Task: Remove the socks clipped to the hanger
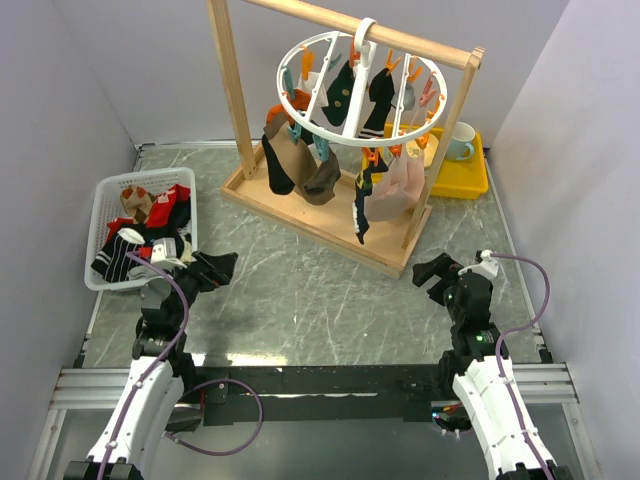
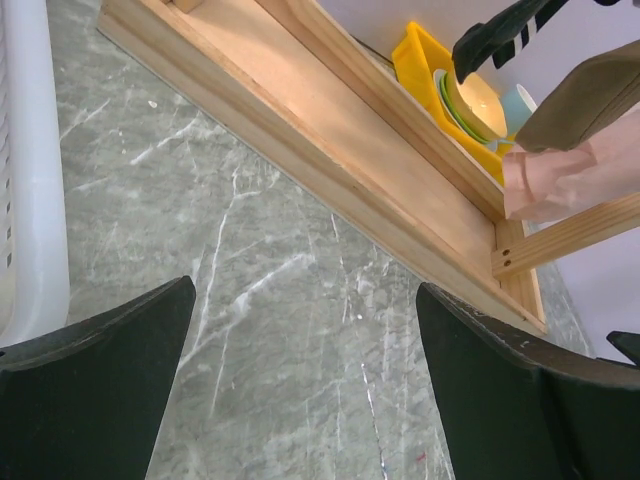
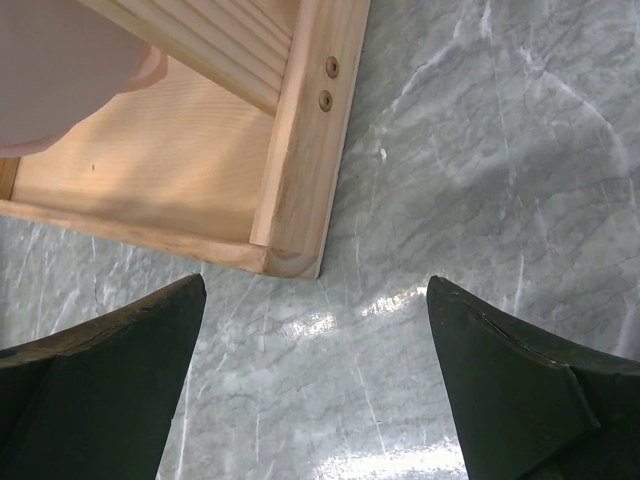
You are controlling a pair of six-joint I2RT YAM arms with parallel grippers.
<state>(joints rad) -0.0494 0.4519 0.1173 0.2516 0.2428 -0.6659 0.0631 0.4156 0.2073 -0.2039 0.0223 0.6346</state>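
The round white hanger [image 1: 330, 128] hangs by its hook from the wooden rack's top bar. Several socks hang clipped to it: a black one [image 1: 277, 170], a brown one [image 1: 322, 175], a pale pink one [image 1: 395, 190], and dark ones [image 1: 342, 92] on the far side. The pink sock also shows in the left wrist view [image 2: 570, 175] and the right wrist view [image 3: 60, 70]. My left gripper [image 1: 215, 270] is open and empty, low over the table beside the basket. My right gripper [image 1: 435, 274] is open and empty near the rack's front right corner [image 3: 290, 255].
The wooden rack [image 1: 300, 215] stands across the middle. A white mesh basket [image 1: 105, 200] at the left holds several socks. A yellow tray [image 1: 465, 175] with a cup stands behind the rack at the right. Walls close in on both sides.
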